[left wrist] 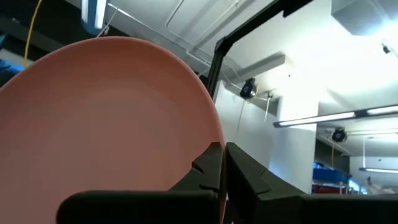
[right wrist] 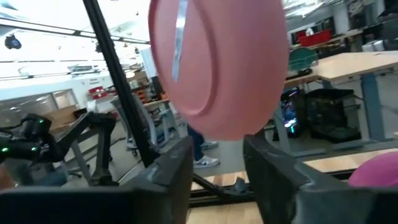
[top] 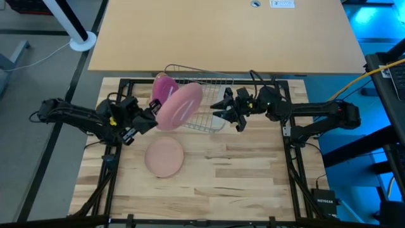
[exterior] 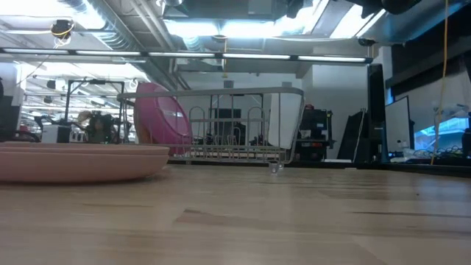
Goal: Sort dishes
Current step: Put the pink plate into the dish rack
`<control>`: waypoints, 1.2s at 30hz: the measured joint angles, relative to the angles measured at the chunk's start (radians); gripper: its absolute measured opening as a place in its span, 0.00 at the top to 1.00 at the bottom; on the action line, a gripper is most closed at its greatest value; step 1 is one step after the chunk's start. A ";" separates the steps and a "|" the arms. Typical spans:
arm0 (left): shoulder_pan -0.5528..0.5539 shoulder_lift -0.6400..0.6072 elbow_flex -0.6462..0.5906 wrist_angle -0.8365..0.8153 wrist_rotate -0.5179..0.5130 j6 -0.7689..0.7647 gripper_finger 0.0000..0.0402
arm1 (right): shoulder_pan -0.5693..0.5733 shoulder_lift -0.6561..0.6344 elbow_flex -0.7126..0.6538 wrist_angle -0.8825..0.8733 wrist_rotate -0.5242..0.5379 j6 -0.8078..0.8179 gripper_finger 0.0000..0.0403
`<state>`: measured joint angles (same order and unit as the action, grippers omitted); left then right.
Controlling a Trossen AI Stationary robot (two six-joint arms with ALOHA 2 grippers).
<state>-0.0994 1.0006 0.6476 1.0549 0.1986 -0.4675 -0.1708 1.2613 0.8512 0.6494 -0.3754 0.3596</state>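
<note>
one pale pink plate (top: 178,106) clamped in left hand (top: 148,118), above rack (top: 209,120)

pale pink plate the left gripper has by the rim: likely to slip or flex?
Probably stiff: the pale pink plate keeps its round shape though the left gripper pinches only its rim. Likely light, since that edge grip carries it above the table. Its smooth surface, which shows a reflection, suggests it could pivot or slip.

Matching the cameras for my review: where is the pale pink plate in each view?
High view: pale pink plate left of centre, over the wire rack's edge.
Low view: not in it.
Left wrist view: fills the left.
Right wrist view: top centre.
Shared landmark: magenta plate standing in the rack.
</note>
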 joint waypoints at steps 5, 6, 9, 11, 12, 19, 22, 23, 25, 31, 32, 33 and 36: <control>-0.001 0.002 0.000 -0.024 0.013 0.006 1.00 | -0.052 0.000 0.027 0.000 -0.007 -0.015 0.55; -0.001 0.002 0.000 -0.035 0.021 0.015 1.00 | -0.065 0.000 0.032 -0.004 -0.024 -0.024 0.54; -0.001 0.002 0.000 -0.101 0.065 0.058 1.00 | -0.111 0.000 0.059 -0.004 -0.126 -0.057 0.54; -0.001 0.001 0.000 -0.171 0.087 0.082 1.00 | -0.143 0.000 0.082 -0.004 -0.226 -0.094 0.55; -0.001 0.001 0.000 -0.213 0.091 0.091 1.00 | -0.158 0.000 0.094 -0.011 -0.280 -0.111 0.55; -0.001 0.001 -0.001 -0.430 0.090 0.128 1.00 | -0.196 0.005 0.230 -0.353 -0.456 -0.292 0.57; -0.001 0.001 -0.001 -0.424 0.086 0.139 0.99 | -0.196 0.020 0.282 -0.560 -0.455 -0.378 0.57; -0.001 0.001 -0.001 -0.416 0.085 0.144 0.99 | -0.196 0.028 0.290 -0.605 -0.455 -0.402 0.57; -0.001 0.001 -0.001 -0.403 0.078 0.155 0.99 | -0.195 0.044 0.292 -0.649 -0.454 -0.447 0.57; -0.001 0.001 -0.001 -0.404 0.074 0.146 0.99 | -0.196 0.087 0.293 -0.651 -0.458 -0.524 0.57; -0.001 0.001 -0.001 -0.402 0.074 0.140 0.99 | -0.195 0.096 0.293 -0.651 -0.463 -0.527 0.57; -0.001 0.001 -0.001 -0.397 0.075 0.136 0.99 | -0.195 0.107 0.293 -0.651 -0.472 -0.528 0.57; -0.001 0.001 -0.001 -0.377 0.074 0.133 0.99 | -0.195 0.137 0.293 -0.651 -0.482 -0.529 0.57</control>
<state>-0.1005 1.0020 0.6468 0.6784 0.2730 -0.3348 -0.3660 1.3984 1.1442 -0.0013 -0.8572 -0.1694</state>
